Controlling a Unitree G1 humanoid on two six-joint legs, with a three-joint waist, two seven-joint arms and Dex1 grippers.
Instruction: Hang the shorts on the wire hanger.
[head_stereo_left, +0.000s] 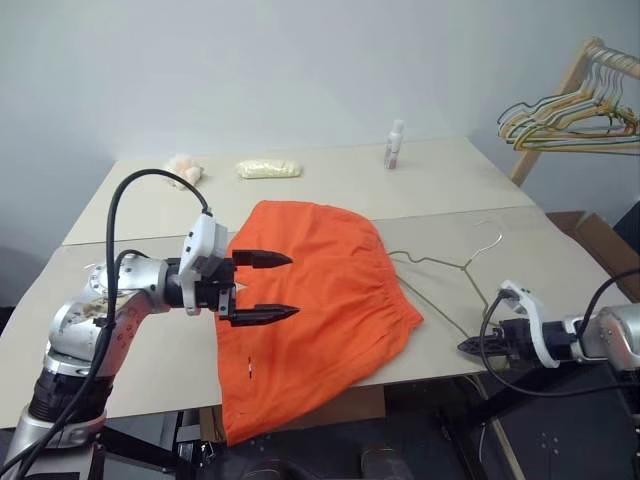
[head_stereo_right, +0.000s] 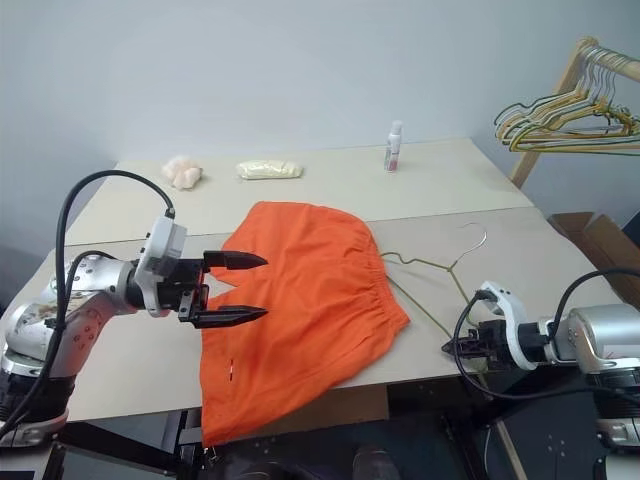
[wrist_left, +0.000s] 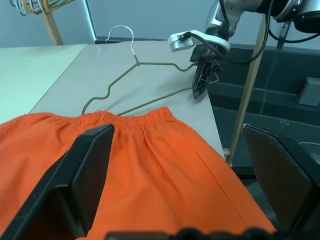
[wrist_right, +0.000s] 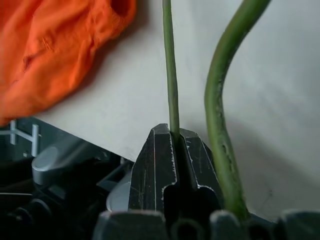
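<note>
Holding the wire hanger (head_stereo_left: 447, 268) by a single thin strand at its corner, your right gripper (head_stereo_left: 468, 347) has its fingers clamped shut on the wire just inside the desk (head_stereo_left: 140, 365) edge. That is your weakest point: the wrist view shows the wire pinched between the very tips, so any twist or pull can let it roll or slip out, and the hanger would drop onto the desk.

The hanger lies flat beside the shorts (head_stereo_left: 315, 300), its near shoulder touching or running just under the elastic waistband, its hook pointing away from them toward the far side of the desk. If you lift it now, the wire can snag the waistband and drag the fabric along.

Your left gripper (head_stereo_left: 257, 287) hovers above the shorts' left leg with its fingers spread wide, holding nothing. The shorts already hang over the front edge of the desk; a clumsy grab or a sideways push can send them sliding to the floor. Closing on one layer only can also leave the leg opening shut, so the hanger has nowhere to enter.
</note>
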